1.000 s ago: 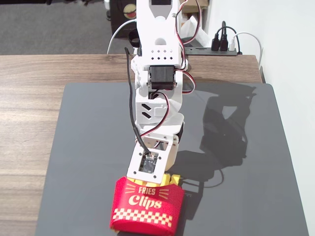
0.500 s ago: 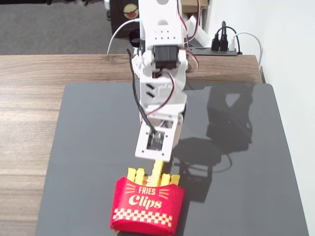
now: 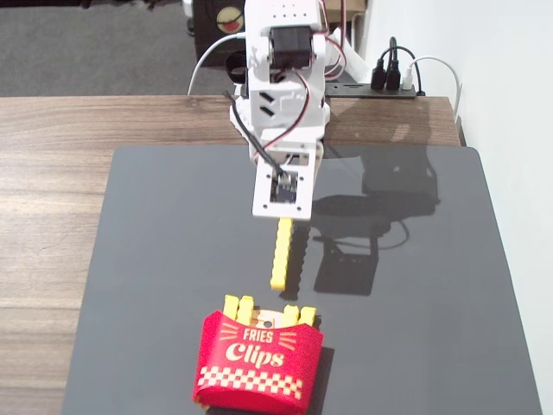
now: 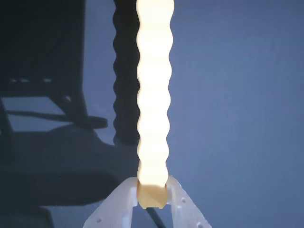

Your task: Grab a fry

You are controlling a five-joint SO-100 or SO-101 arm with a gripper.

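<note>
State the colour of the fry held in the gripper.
Bright yellow; the fry shows its true colour best in the fixed view, while the wrist view washes it out to pale cream.

White printed arm (black servo atop) trailing red, black and white cables.

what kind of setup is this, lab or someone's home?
Likely a home or office desk, not a lab: a wooden table with a dark mat, grey carpet, a power strip by the wall, and a toy fries carton.
</note>
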